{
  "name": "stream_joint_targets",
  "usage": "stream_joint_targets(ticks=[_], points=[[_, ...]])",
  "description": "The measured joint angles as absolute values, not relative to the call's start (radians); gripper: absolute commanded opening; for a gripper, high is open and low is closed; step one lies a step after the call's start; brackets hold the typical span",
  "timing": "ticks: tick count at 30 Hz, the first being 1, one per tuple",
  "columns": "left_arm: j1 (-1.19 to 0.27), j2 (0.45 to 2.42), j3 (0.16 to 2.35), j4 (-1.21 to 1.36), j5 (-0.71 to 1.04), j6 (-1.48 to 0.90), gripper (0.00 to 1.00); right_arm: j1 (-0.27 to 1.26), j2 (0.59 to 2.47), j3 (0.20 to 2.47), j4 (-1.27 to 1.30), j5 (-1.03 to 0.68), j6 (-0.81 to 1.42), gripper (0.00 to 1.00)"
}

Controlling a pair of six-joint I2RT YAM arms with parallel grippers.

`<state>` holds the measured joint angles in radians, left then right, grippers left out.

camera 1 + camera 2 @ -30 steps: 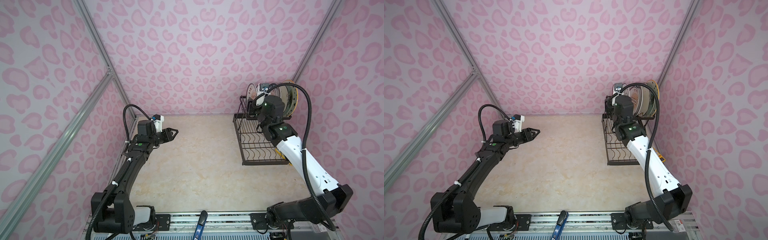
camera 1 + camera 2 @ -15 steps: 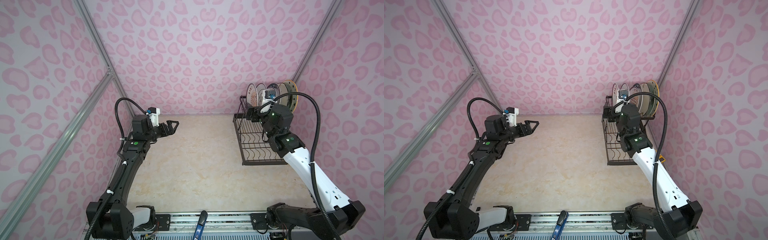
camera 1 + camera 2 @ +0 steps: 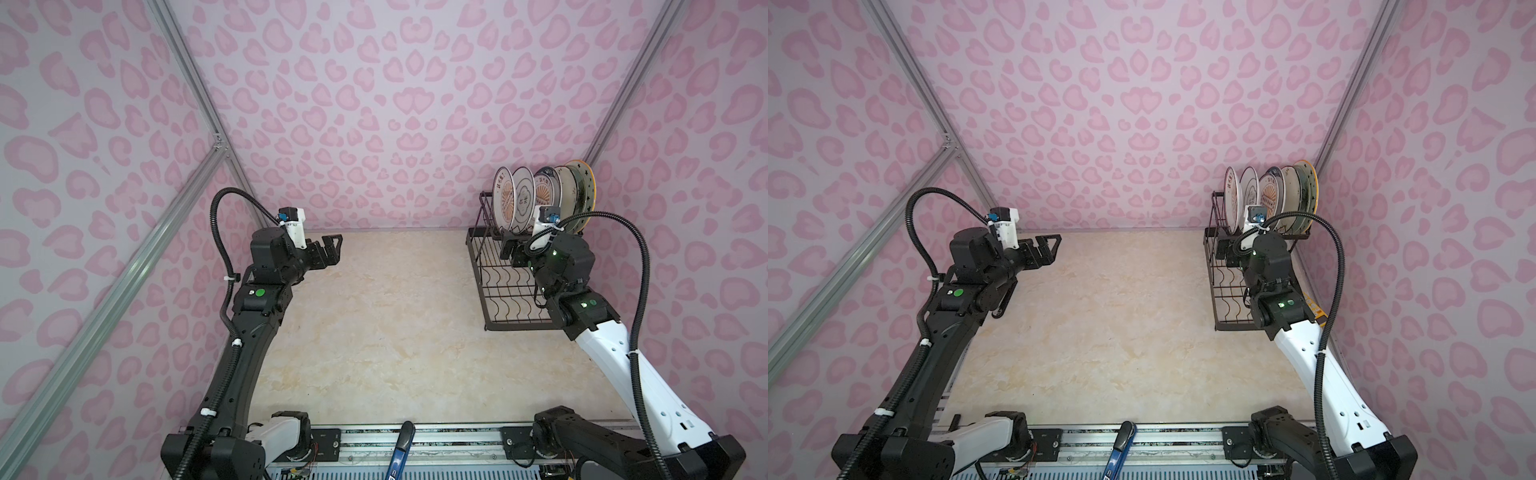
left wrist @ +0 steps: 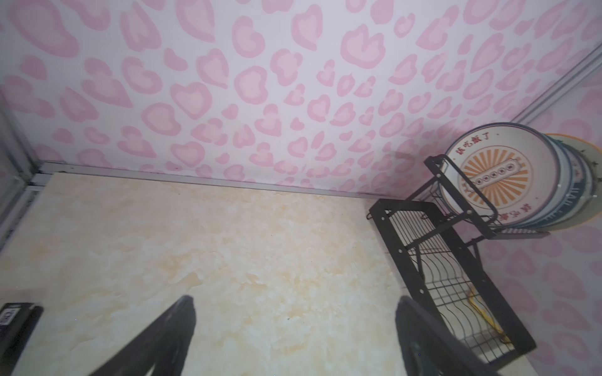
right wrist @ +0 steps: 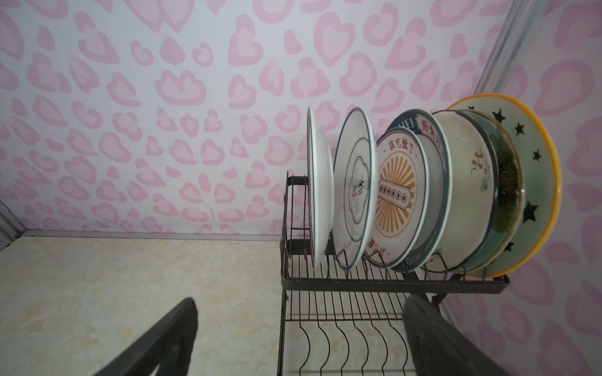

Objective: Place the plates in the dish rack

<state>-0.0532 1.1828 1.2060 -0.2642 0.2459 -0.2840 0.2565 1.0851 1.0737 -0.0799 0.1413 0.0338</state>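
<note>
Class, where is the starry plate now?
In both top views the starry plate stands last in the row on the dish rack, upper tier, nearest the right wall.

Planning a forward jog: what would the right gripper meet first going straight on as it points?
The right gripper likely meets the upper front rail of the dish rack, below the plates; depth unclear.

- My L arm (image 3: 245, 345): black links, white base seg, green dot (image 3: 259, 292) on top.
- My R arm (image 3: 615, 357): white forearm w/ small holes, black joints, green LED (image 3: 585, 304).
- Ribbed black cable (image 3: 643, 270) per arm, white zip ties (image 3: 236, 343).
- L gripper (image 4: 294, 299): black wedge fingers (image 4: 169, 332).
</note>
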Motion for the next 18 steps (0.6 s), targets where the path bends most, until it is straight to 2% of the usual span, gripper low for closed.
stream_joint_targets(ticks=[4,12,18], points=[[-0.037,1.183,1.169,-0.253,0.152,-0.278,0.97,0.227,1.05,0.952,-0.01,0.104,0.043,0.97],[0.054,1.052,0.87,-0.09,-0.008,-0.331,0.98,0.154,1.048,0.832,0.095,0.045,0.074,0.97],[0.091,1.045,0.802,-0.063,-0.122,-0.341,0.98,0.076,1.052,0.728,0.191,-0.016,0.126,0.97]])
